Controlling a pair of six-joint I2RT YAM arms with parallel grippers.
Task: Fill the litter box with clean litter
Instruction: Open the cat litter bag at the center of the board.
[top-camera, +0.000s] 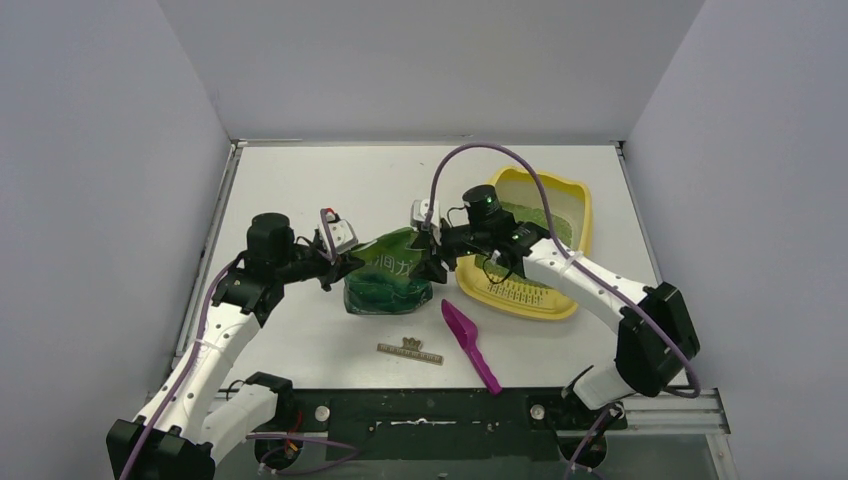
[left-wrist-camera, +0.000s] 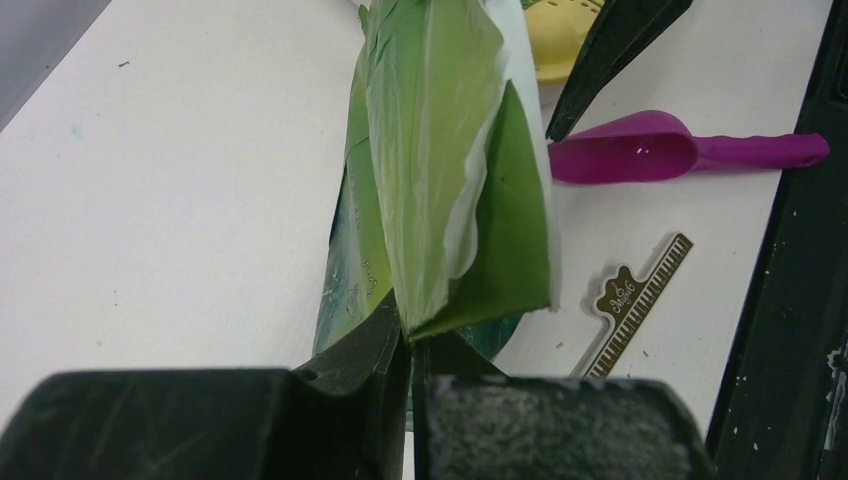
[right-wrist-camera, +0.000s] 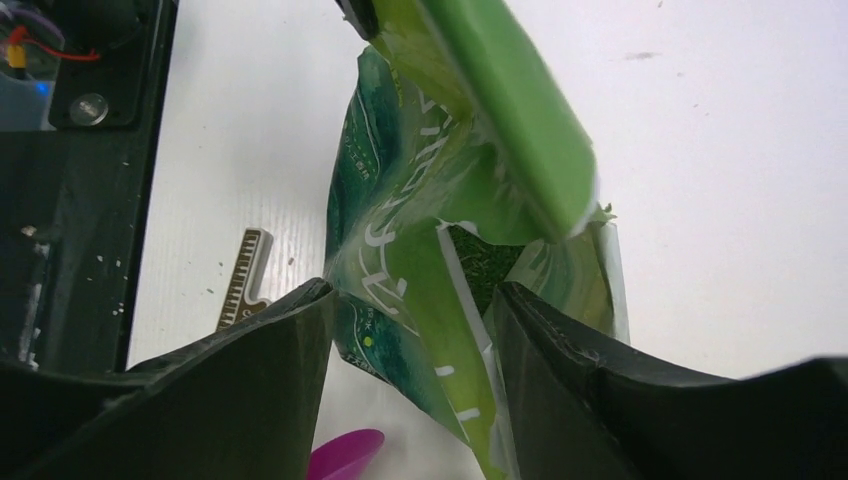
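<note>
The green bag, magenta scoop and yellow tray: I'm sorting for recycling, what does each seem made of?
The green bag looks like thin glossy plastic film: it creases, shines, and its pale inner layer lets light through. The magenta scoop seems rigid moulded plastic, smooth, slightly shiny, uniformly coloured. The litter box is likely hard plastic too, pale yellow with moulded slots.

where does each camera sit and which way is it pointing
top external: above and behind the bases, looking down on the table; both arms, left pincer and right pincer at the green litter bag.
left wrist: on the left arm, looking along its shut fingers, clamped on the bag's edge, toward the magenta scoop.
right wrist: on the right arm, looking past its spread fingers straddling the bag.
shared: both wrist views show bag and scoop.
</note>
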